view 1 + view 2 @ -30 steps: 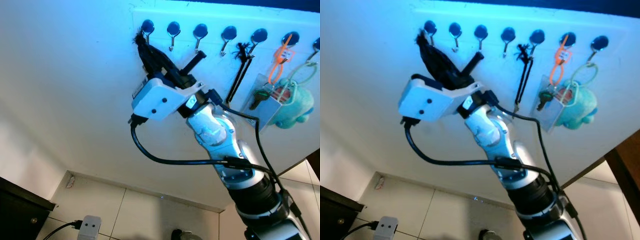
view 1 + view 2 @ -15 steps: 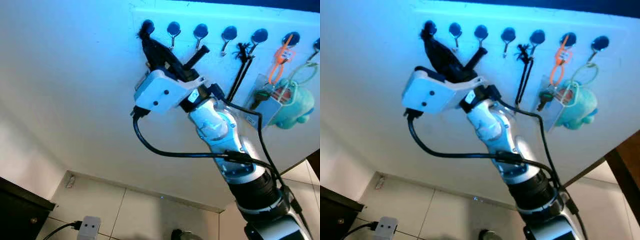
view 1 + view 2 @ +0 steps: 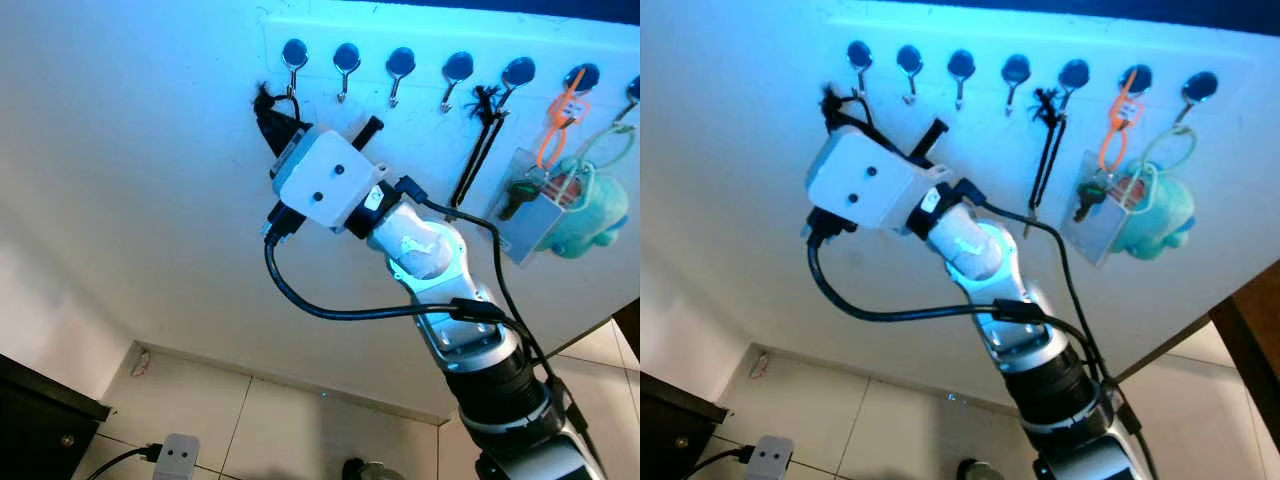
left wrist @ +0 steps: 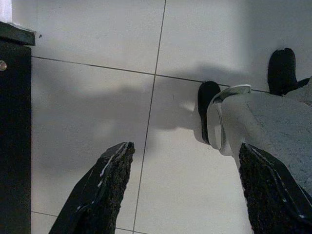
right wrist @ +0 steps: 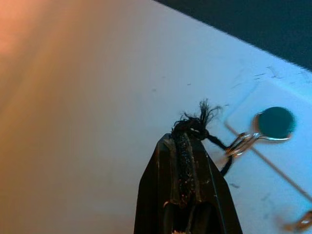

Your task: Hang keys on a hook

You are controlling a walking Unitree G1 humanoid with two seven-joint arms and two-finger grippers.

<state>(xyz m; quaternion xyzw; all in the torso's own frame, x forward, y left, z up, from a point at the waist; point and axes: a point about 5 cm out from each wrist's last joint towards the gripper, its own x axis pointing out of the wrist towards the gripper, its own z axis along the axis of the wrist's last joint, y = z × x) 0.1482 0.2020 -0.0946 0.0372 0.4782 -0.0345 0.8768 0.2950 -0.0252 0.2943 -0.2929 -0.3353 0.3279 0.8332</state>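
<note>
A white rack (image 3: 430, 30) on the wall carries a row of dark-knobbed hooks. My right gripper (image 3: 268, 108) is raised just below and to the left of the leftmost hook (image 3: 293, 78). It is shut on a black cord (image 5: 187, 131) with a frayed knot at its tip. From the knot a thin loop reaches the hook's wire (image 5: 241, 144) under its round knob (image 5: 275, 123). No keys can be seen on the cord. My left gripper (image 4: 185, 190) hangs open over the floor tiles.
Further right on the rack hang a black lanyard (image 3: 480, 130), an orange loop (image 3: 555, 120) with a clear badge holder (image 3: 535, 205), and a teal plush (image 3: 590, 215). Below are a dark cabinet (image 3: 40, 420), the white camera housing of my left arm, and a grey leg (image 4: 263, 126) beside my left gripper.
My right gripper rose to the leftmost hook, then swung down and left of it with the wrist turned. The cord's loop now stretches from the fingertips to the hook.
</note>
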